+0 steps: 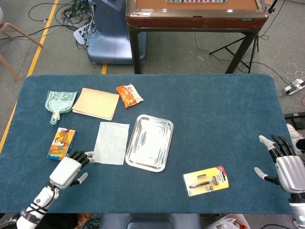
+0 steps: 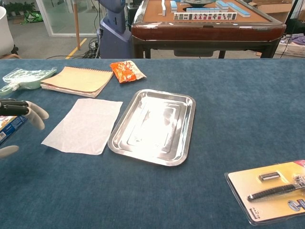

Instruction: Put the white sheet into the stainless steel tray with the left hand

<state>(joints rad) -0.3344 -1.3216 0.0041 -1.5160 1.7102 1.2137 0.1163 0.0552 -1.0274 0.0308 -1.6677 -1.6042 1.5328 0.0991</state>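
Observation:
The white sheet (image 1: 111, 142) (image 2: 84, 125) lies flat on the blue table, just left of the stainless steel tray (image 1: 149, 142) (image 2: 154, 126), which holds nothing. My left hand (image 1: 68, 169) (image 2: 19, 117) hovers open by the sheet's near-left corner, its fingertips (image 1: 87, 154) almost at the sheet's edge, holding nothing. My right hand (image 1: 285, 164) is open at the table's right edge, far from both; the chest view does not show it.
A blue snack box (image 1: 62, 143), a green dustpan (image 1: 60, 102), a tan notebook (image 1: 96, 103) and an orange snack bag (image 1: 128, 94) lie left and behind the sheet. A razor on a yellow card (image 1: 206, 180) lies near the front right.

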